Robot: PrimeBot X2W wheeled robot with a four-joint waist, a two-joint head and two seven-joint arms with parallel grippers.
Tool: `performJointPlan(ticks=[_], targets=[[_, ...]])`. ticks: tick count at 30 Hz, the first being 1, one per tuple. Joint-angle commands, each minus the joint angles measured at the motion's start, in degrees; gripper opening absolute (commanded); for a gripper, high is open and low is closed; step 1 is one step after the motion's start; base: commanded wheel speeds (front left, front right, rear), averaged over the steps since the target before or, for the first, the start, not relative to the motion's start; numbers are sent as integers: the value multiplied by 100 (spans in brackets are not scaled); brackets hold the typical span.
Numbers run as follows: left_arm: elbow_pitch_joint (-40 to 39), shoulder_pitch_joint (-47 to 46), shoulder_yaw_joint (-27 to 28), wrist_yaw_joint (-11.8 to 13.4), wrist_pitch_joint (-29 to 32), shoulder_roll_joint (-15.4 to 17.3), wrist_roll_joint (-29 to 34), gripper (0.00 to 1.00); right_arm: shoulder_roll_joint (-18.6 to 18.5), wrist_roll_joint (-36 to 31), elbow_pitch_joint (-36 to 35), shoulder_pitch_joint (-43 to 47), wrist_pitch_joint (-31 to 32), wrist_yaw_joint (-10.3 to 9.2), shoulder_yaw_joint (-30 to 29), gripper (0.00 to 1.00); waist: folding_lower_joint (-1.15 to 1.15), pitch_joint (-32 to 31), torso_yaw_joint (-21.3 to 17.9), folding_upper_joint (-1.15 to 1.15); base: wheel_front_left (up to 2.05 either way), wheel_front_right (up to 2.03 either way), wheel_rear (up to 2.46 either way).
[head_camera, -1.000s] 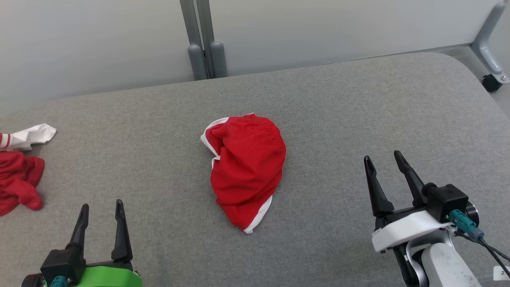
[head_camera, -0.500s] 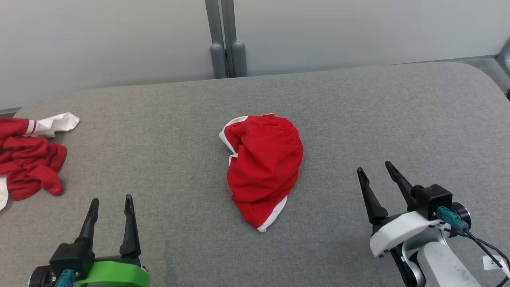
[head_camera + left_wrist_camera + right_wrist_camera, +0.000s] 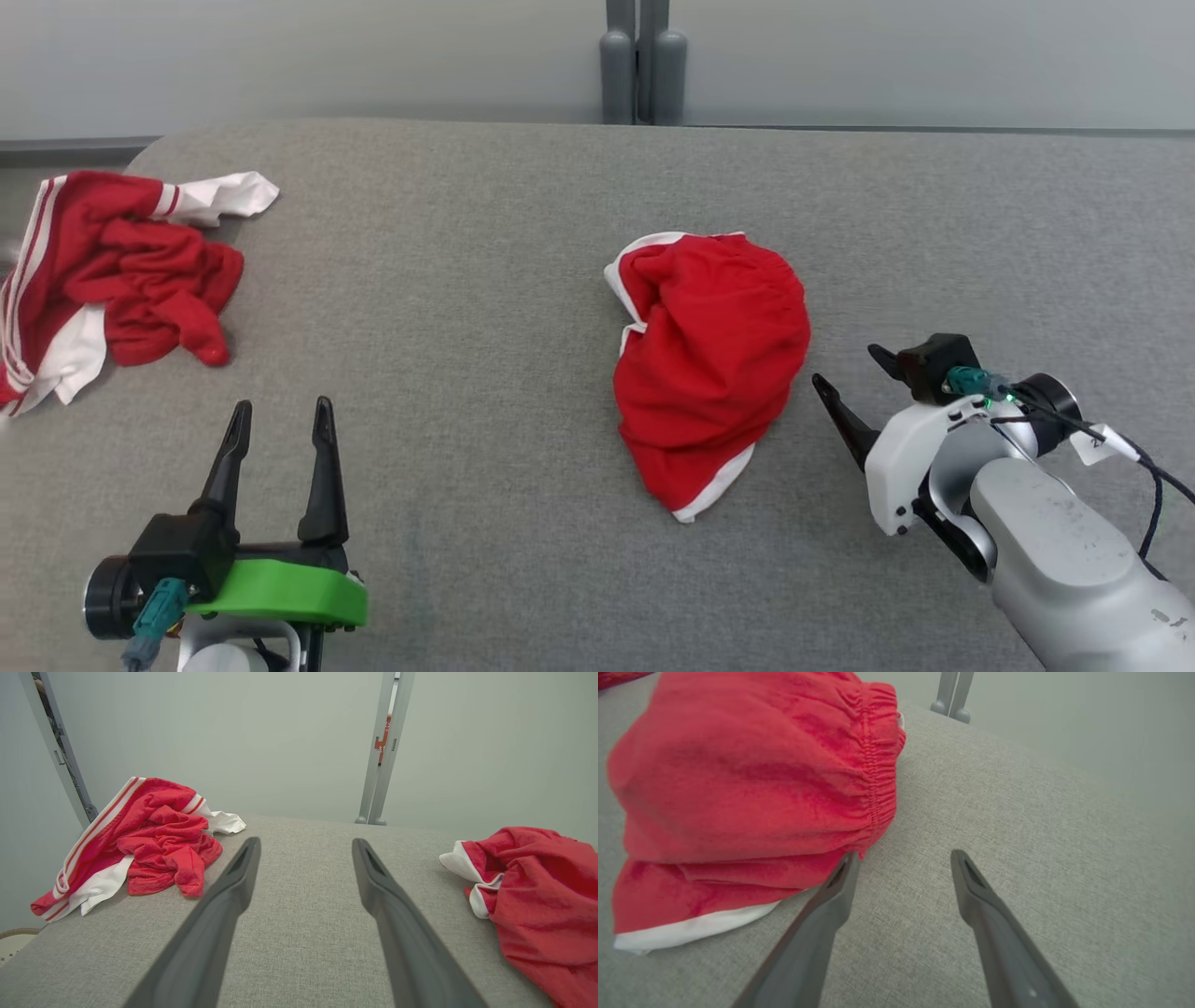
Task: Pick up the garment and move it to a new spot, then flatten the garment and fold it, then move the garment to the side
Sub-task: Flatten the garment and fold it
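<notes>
Clock is robot-centred, 12 = straight ahead of it.

Crumpled red fabric garment (image 3: pixel 709 364) with white edging and a gathered elastic band lies loose in a rounded heap on the grey woven padded surface (image 3: pixel 467 280). It sits at about 1 o'clock from the robot, mid-depth. White trim shows at the heap's 10 o'clock corner and at its 6 o'clock tip.

Right gripper (image 3: pixel 845 366), 2 long dark fingers on a white mount, is low over the surface at the garment's 4 o'clock side, pointing roughly toward 10 o'clock. Its fingers are spread, with bare surface between them. In the right wrist view, 1 fingertip (image 3: pixel 840 877) sits right at the garment's elastic edge. Touching or just short of it, can't tell.

Left gripper (image 3: pixel 284 404), same dark fingers on a green mount, is at about 11 o'clock from the robot, off the garment's 8 o'clock side and well apart from it. Its fingers point to 12, spread, holding nothing.

Second heap, crumpled red cloth with white stripes (image 3: pixel 131 271), lies at 10 o'clock by the far-left corner of the surface, well apart from both grippers.

2 grey upright posts (image 3: pixel 642 65) stand at 12, behind the far edge.
</notes>
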Motion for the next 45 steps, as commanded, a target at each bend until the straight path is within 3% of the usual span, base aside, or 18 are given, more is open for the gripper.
performJointPlan(ticks=[1,13,14,15,17,27,38,45], targets=[[7,-107,-25,-15,0,1,-7,100,-73,153,144,-165,0,-8,132,100,0,320,421,0,0,0,0],[129,-329,-149,-49,0,-3,-95,100,-324,1589,943,-1142,347,-9,1559,100,0,580,1014,0,0,0,0],[144,-329,-155,-50,0,-4,-112,100,-347,1686,987,-1184,376,-9,1646,93,0,583,1044,0,0,0,0],[155,-328,-172,-52,0,-4,-122,100,-376,1786,1043,-1227,439,-9,1757,56,0,581,1075,0,0,0,0],[180,-265,-156,-41,0,-3,-121,100,-421,2026,1111,-1309,453,-9,1961,0,0,520,1081,0,0,0,0],[253,-21,-55,-19,0,-1,-101,100,-724,2461,919,-1417,357,-9,2312,0,0,53,390,0,0,0,0],[221,106,-99,0,0,1,-98,100,-1158,2807,476,-873,469,-9,1875,0,0,-105,-432,0,0,0,0],[273,76,-173,-2,0,2,-105,100,-1076,2768,640,-219,333,-9,1370,0,0,-75,-641,0,0,0,0]])
